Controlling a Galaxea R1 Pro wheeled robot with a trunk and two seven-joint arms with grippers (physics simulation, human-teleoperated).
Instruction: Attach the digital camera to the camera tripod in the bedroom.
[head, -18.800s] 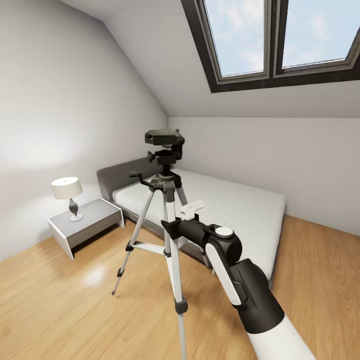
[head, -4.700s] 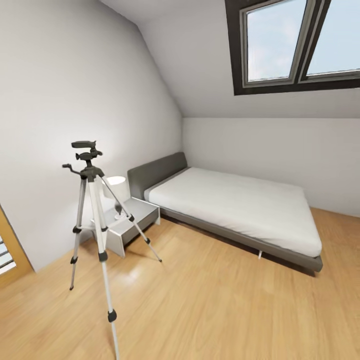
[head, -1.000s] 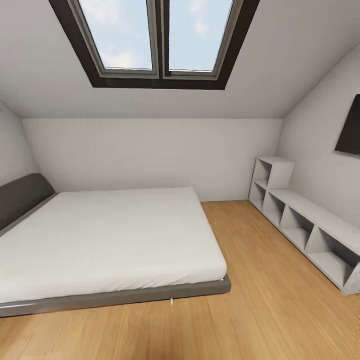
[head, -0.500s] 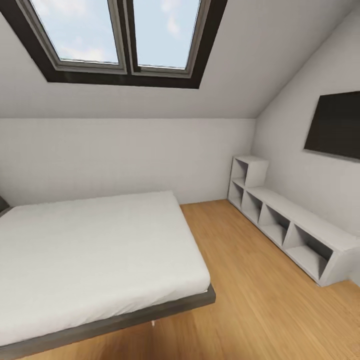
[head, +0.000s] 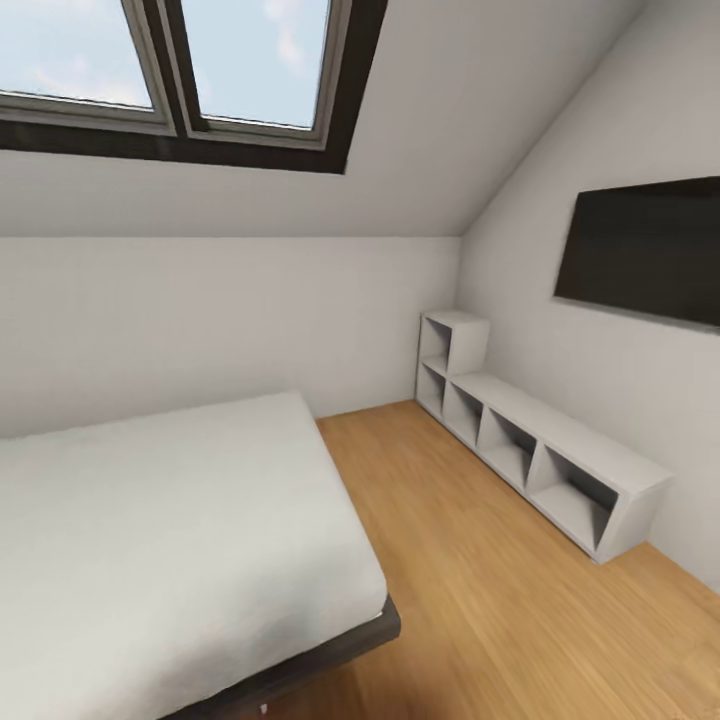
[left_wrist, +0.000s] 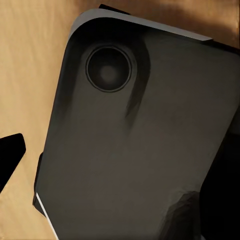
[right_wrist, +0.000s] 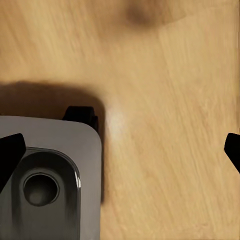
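Head view takes in the bedroom: the bed (head: 170, 540) at left, bare floor (head: 500, 600) in the middle, a low shelf (head: 540, 440) and a dark screen (head: 645, 250) on the right wall. Neither camera nor tripod is in sight here, so the robot looks to be searching. The left tool hangs over the robot's dark base (left_wrist: 140, 145); one tip (left_wrist: 10, 155) shows, so I cannot tell its state. The right tool (right_wrist: 122, 150) is released and empty above the floor.
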